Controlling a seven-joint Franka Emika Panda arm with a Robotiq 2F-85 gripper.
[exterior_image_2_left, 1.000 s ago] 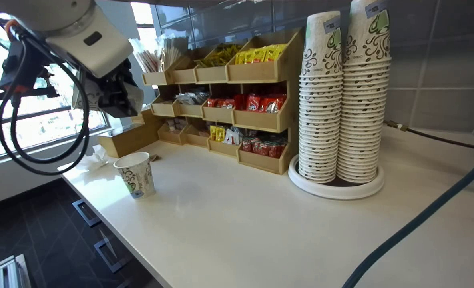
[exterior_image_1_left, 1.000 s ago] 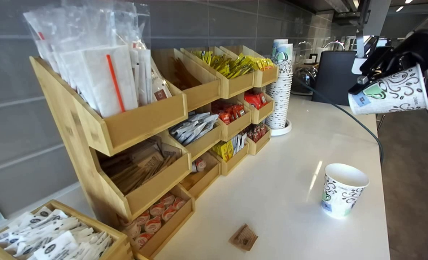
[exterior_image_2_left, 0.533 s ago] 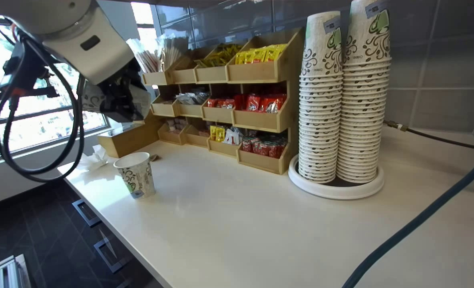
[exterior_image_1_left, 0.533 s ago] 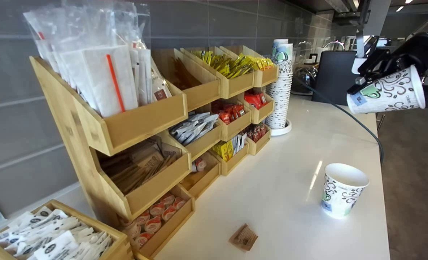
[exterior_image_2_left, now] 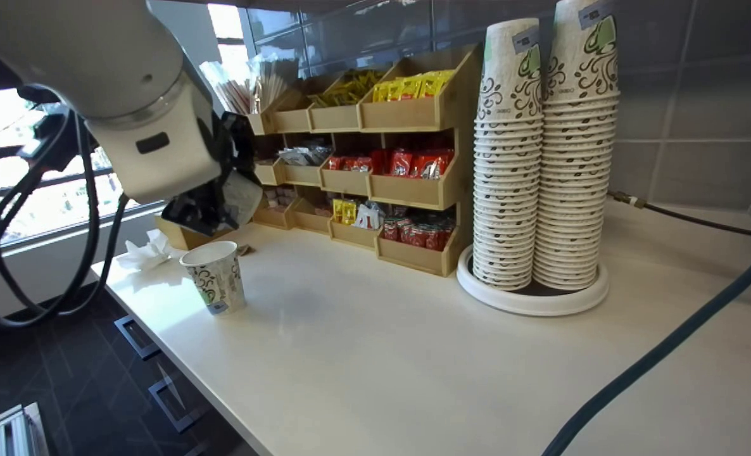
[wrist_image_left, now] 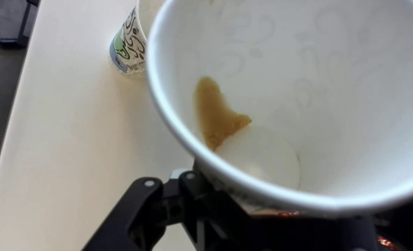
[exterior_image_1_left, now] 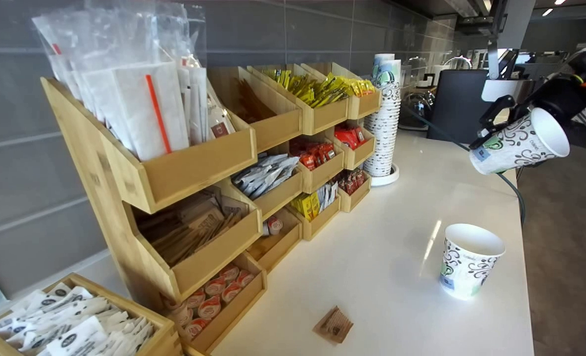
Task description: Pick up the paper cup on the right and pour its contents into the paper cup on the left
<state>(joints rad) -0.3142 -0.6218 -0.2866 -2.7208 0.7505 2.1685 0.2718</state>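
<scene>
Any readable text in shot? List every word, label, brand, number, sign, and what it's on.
None reads for certain. Too small or blurred:
Held cup: label, print
Standing cup: label, print
Cup stacks: labels, print
Brown packet: print
White packets: dark marks
Red packets: print

Off-white arm (exterior_image_2_left: 119, 82), dark oblong patch (exterior_image_2_left: 152, 142); looped black cables (exterior_image_2_left: 14, 323); black gripper (exterior_image_2_left: 241, 194).

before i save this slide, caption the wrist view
Brown liquid in a tilted paper cup, a second cup standing on the counter below.
</scene>
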